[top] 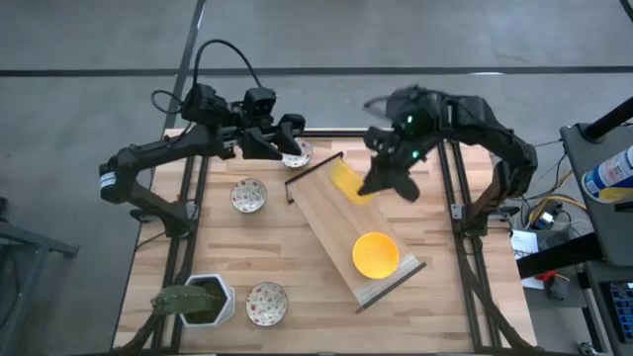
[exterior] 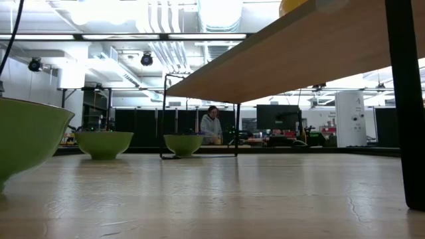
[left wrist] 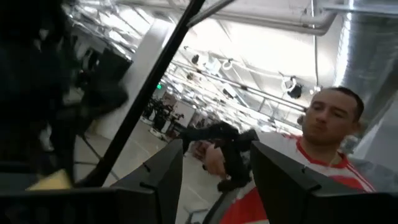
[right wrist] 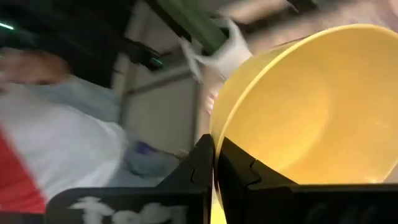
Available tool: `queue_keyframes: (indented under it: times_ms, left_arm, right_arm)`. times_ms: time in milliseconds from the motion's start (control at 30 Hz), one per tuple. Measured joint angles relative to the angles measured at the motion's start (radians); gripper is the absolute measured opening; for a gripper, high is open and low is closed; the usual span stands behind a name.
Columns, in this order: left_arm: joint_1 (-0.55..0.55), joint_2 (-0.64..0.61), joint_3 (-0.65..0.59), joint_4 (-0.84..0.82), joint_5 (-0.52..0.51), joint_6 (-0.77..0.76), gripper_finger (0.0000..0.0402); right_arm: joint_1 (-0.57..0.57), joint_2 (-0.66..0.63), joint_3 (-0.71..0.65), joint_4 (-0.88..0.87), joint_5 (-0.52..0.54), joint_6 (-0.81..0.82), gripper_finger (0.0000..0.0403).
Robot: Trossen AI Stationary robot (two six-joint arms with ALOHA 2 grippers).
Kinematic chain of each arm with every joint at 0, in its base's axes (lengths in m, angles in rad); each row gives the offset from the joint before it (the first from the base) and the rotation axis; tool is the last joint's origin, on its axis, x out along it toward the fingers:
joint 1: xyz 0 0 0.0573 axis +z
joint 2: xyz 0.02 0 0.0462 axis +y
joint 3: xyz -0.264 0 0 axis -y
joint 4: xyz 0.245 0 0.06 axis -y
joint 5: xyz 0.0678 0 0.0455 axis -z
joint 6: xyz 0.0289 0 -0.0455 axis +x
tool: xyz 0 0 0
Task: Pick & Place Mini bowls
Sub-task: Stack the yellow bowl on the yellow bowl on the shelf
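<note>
My right gripper (top: 370, 186) is shut on a yellow mini bowl (top: 345, 181) above the far end of a raised wooden board (top: 326, 213). A second yellow bowl (top: 376, 254) sits upright on the board near its near end. Speckled white bowls rest on the table at the far side (top: 296, 154), at the middle left (top: 248, 195) and at the near edge (top: 267, 302). My left gripper (top: 289, 136) hovers open by the far speckled bowl. In its wrist view (left wrist: 214, 155) nothing is between the fingers. My right gripper pinches the yellow bowl's rim (right wrist: 216, 127), one finger (right wrist: 200, 163) outside the wall and one finger (right wrist: 239, 167) inside the hollow. The bowl is lifted clear of the board and tilted onto its edge, its hollow showing in the wrist view.
A white hexagonal pot with a green plant (top: 203, 300) stands at the near left corner. The board (exterior: 285, 53) stands on dark legs (exterior: 405, 99) above the table. A person shows beyond the table's far edge (left wrist: 329, 124). Bare table lies near right of the board.
</note>
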Motion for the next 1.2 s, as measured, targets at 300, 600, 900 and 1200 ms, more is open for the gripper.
queue_keyframes:
  times_ms: [300, 600, 900, 1200]
  left_arm:
    - [0.006, -0.010, 0.000, 0.000, -0.079, 0.010, 0.0181]
    - [0.007, -0.010, 0.001, 0.001, -0.161, 0.024, 0.0181]
    - [0.007, -0.010, 0.001, 0.000, -0.234, 0.017, 0.0181]
    - [0.007, -0.010, 0.001, 0.000, -0.298, 0.008, 0.0181]
  right_arm:
    - [0.196, 0.043, -0.024, -0.229, 0.391, 0.117, 0.0008]
    - [0.362, 0.071, -0.152, -0.230, 0.464, 0.221, 0.0008]
    - [0.451, 0.077, -0.276, -0.238, 0.473, 0.234, 0.0008]
    - [0.558, 0.082, -0.305, -0.237, 0.537, 0.238, 0.0008]
